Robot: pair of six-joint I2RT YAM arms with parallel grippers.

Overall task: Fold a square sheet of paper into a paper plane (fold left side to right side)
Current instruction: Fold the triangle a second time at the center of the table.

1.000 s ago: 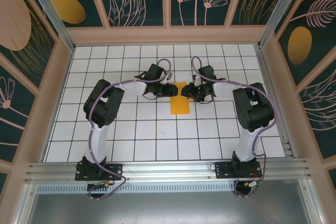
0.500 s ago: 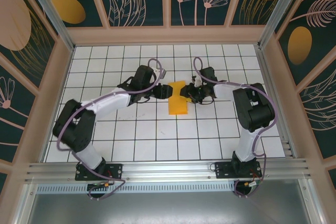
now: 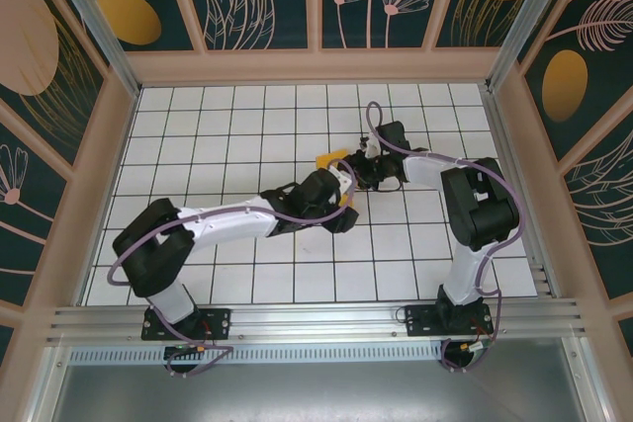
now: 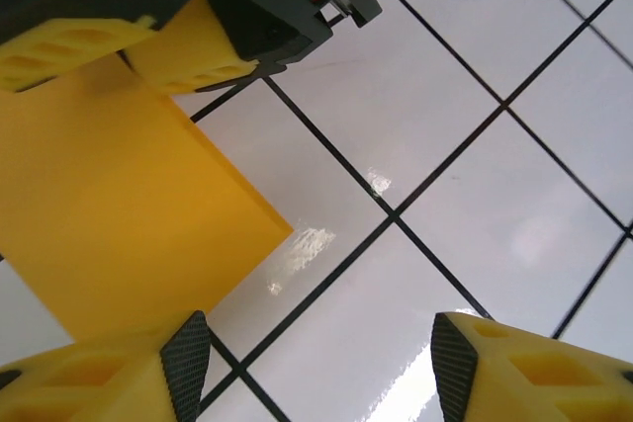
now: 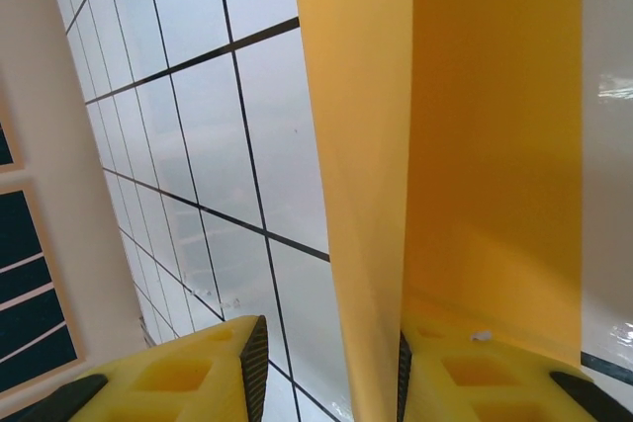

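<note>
The orange-yellow sheet of paper (image 3: 331,158) lies mid-table, partly folded, and most of it is hidden under the two wrists. In the right wrist view a raised flap of the paper (image 5: 475,145) stands between the fingers, leaning on the right pad (image 5: 401,378). My right gripper (image 5: 326,368) is only partly open, at the sheet's right side (image 3: 354,173). My left gripper (image 3: 343,216) reaches across to the sheet's near edge. It hangs open (image 4: 316,368) over bare tile, and the paper's corner (image 4: 119,214) is beside its left pad (image 4: 188,363).
The white grid table (image 3: 247,274) is boxed in by a tan frame and dark patterned walls (image 3: 89,175). The left forearm (image 3: 237,219) lies low across the middle tiles. An aluminium rail (image 3: 316,321) runs along the near edge.
The left arm has swung from the paper's left side down and across to its near edge, now covering much of the sheet. The right gripper has hardly moved.
</note>
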